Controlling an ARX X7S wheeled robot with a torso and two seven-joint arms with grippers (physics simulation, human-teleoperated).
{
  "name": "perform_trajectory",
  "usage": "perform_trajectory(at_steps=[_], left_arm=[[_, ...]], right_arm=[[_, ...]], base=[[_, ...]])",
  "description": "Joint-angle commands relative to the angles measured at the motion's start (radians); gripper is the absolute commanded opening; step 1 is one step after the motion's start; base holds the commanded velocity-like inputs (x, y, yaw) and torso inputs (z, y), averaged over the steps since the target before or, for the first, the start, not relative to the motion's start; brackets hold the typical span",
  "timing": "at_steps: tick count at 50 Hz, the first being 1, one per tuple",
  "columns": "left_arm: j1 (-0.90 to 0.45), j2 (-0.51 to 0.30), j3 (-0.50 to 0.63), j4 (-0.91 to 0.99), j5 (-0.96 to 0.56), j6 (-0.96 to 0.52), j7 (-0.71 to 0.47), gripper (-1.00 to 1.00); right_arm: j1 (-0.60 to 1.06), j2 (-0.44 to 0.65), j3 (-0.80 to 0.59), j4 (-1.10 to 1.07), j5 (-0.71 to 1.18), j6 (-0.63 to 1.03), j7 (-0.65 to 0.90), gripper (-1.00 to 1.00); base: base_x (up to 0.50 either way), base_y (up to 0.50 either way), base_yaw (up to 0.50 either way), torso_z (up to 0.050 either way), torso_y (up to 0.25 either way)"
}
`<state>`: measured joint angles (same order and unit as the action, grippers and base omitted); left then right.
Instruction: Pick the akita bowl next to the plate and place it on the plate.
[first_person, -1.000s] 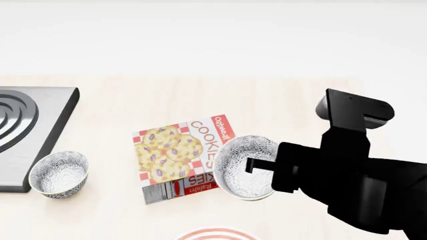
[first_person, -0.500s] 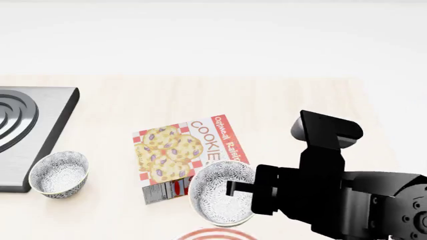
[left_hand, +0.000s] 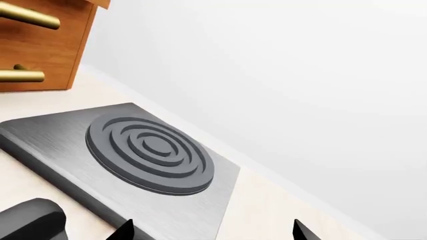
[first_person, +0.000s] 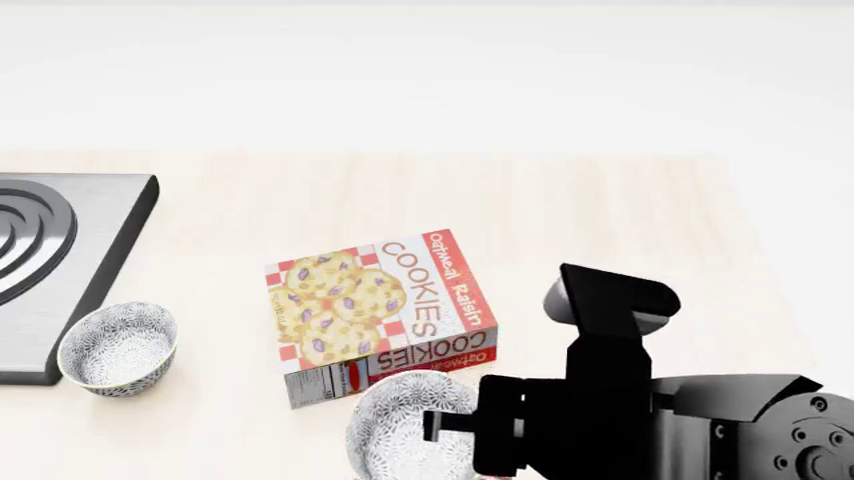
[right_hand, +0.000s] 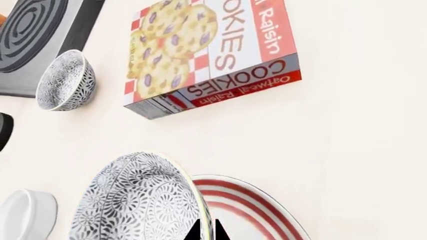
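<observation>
While my right gripper (first_person: 447, 425) clamps the bowl (right_hand: 137, 200) tilted above the plate (right_hand: 250, 212), releasing now could roll it off the rim; my left fingers' state I can't tell.

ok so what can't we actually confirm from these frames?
- Plate: out of the head view; the right wrist view's edge and the held akita bowl cut it off.
- Bowl-to-plate contact: cannot tell in either view.
- Right gripper: its fingertips are barely in the wrist view; grip only inferred.
- Left gripper: only finger tips at the frame edge of the left wrist view.
- White cup: partly cropped.
</observation>
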<state>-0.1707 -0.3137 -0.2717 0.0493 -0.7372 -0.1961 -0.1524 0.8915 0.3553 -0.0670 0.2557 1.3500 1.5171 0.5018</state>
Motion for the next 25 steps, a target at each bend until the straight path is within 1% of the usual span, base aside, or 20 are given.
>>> perform_trajectory(at_steps=[1, 10, 25], left_arm=[[0.0, 0.0, 0.003, -0.003, 0.001, 0.005, 0.0, 1.0], [-0.001, -0.001, 0.005, -0.005, 0.0, 0.007, -0.001, 1.0], [-0.005, -0.003, 0.008, -0.017, 0.0, 0.014, 0.001, 1.0]], right_arm=[[-0.021, 0.014, -0.042, -0.025, 0.063, 0.013, -0.016, -1.0], [-0.033, 0.037, -0.077, -0.053, 0.128, 0.016, 0.008, -1.0], [-0.062, 0.068, -0.146, -0.065, 0.104, -0.031, -0.039, -1.0]], base=[[0.0, 0.0, 0.0, 0.0, 0.0], [0.0, 0.0, 0.0, 0.0, 0.0], [0.0, 0.0, 0.0, 0.0, 0.001]])
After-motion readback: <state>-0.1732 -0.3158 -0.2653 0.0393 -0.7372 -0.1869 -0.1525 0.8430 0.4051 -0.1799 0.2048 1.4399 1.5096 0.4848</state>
